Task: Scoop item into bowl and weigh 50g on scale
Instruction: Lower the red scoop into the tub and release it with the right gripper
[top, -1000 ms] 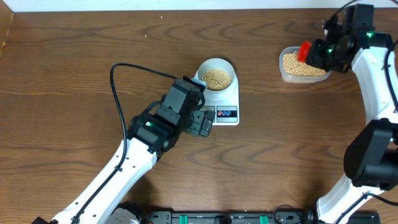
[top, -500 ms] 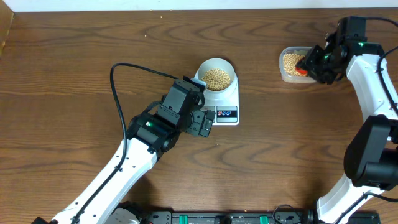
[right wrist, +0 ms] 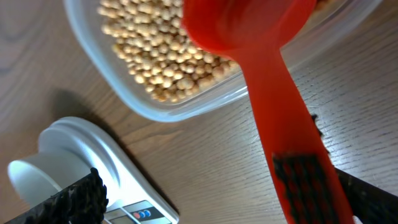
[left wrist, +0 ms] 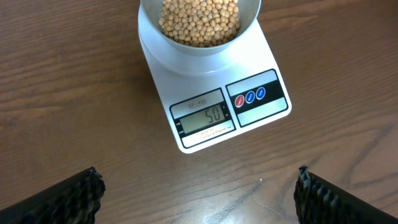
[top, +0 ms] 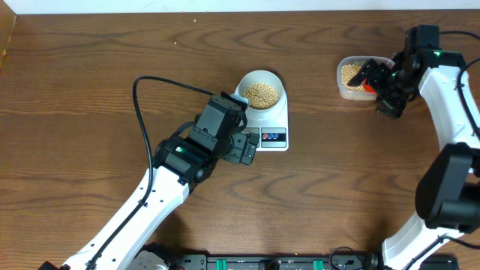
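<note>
Jaws wide on both — left gripper (left wrist: 202,199) faces the scale (left wrist: 261,118) showing 50, right gripper (right wrist: 224,196) slack around the red scoop (right wrist: 273,106).

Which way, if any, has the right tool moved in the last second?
Yes. Overhead, the right tool has shifted down-frame, from over the clear tub's middle to its lower right corner. The tub stayed put.

Ahead of the left gripper (left wrist: 198,186), the scale (left wrist: 211,93) is smooth white plastic on the matt, grained brown wood table (left wrist: 74,93). Between the right gripper (right wrist: 224,199)'s ribbed black pads (right wrist: 81,199) lies a glossy red plastic scoop (right wrist: 273,93), beyond it a clear plastic tub (right wrist: 186,106) of matt tan beans (right wrist: 149,56).
</note>
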`<state>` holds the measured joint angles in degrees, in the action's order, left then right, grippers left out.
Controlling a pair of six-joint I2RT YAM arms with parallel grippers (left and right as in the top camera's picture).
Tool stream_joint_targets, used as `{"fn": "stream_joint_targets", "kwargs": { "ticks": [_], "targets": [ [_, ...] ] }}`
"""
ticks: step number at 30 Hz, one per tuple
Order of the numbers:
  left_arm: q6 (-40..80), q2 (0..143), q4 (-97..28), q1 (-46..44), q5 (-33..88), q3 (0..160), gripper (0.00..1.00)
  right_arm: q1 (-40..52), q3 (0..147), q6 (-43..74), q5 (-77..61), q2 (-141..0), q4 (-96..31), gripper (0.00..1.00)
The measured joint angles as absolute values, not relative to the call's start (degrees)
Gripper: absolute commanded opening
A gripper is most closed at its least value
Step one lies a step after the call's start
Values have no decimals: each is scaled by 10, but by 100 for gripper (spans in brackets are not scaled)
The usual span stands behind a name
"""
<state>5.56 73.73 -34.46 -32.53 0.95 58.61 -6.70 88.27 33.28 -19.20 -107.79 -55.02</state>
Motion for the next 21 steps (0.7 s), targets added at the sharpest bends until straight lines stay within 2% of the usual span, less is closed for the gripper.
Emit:
{"fn": "stream_joint_targets", "kwargs": {
  "ticks": [21],
  "targets": [
    [56, 737, -345, -325, 10, 586, 100, -68, 883, 296, -151, -921, -566, 99]
  ]
}}
